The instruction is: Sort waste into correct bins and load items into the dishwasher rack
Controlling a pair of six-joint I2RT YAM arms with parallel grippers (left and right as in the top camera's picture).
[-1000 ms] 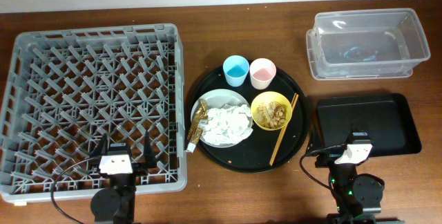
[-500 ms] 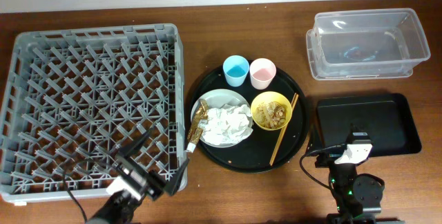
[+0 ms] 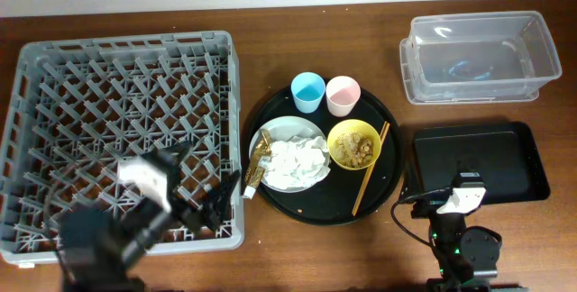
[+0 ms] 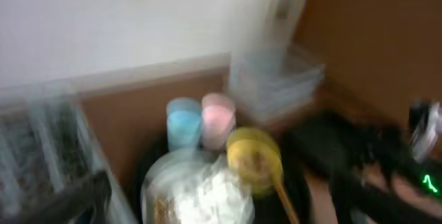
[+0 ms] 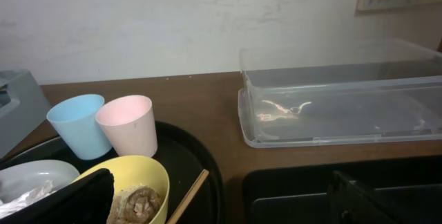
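Brown tabletop (image 3: 270,22) lies cluttered. We should bring our left gripper (image 3: 206,179), spread wide and empty over the rack (image 3: 54,76), squarely onto the tissues (image 3: 293,161); our right gripper (image 5: 221,179) gapes empty too.

Through motion blur we see the blue cup (image 4: 184,122) and pink cup (image 4: 217,118) side by side, the yellow bowl (image 4: 253,157) nearer us, white tissues (image 4: 215,191) on the plate (image 4: 156,181), the clear tub (image 4: 276,80) beyond.

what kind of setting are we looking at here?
Probably a lab tabletop staged as dish cleanup: a dishwasher rack, a tray with a food-soiled bowl, and a clear tub on a wooden table.
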